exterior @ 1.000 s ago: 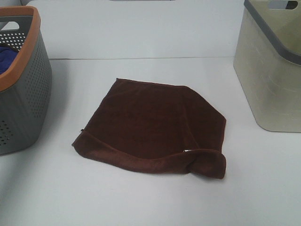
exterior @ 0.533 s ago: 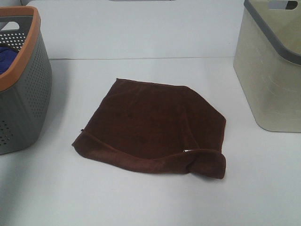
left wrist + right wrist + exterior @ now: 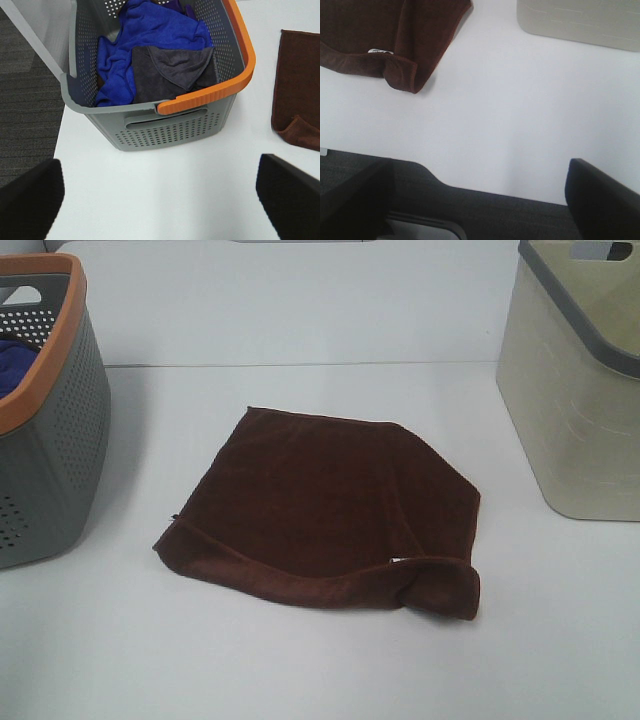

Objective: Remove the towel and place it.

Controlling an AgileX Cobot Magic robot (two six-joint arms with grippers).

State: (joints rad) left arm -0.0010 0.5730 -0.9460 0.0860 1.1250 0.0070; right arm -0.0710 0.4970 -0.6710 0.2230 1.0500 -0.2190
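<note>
White table [image 3: 300, 660], towel [image 3: 330, 510] flat, apart from both spread, empty grippers [image 3: 160, 200] [image 3: 480, 200]; blue cloth [image 3: 150, 35] seen by left wrist and head.

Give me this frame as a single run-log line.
towel: flat on table, between baskets | left gripper: open, empty | right gripper: open, empty | grey basket: holds cloths

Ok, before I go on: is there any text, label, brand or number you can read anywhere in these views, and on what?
No readable text in any view.
Towel: a small white tag at its hem, too small and blurred to read.
Grey basket with orange rim: no markings visible.
Beige basket: no markings visible.
</note>
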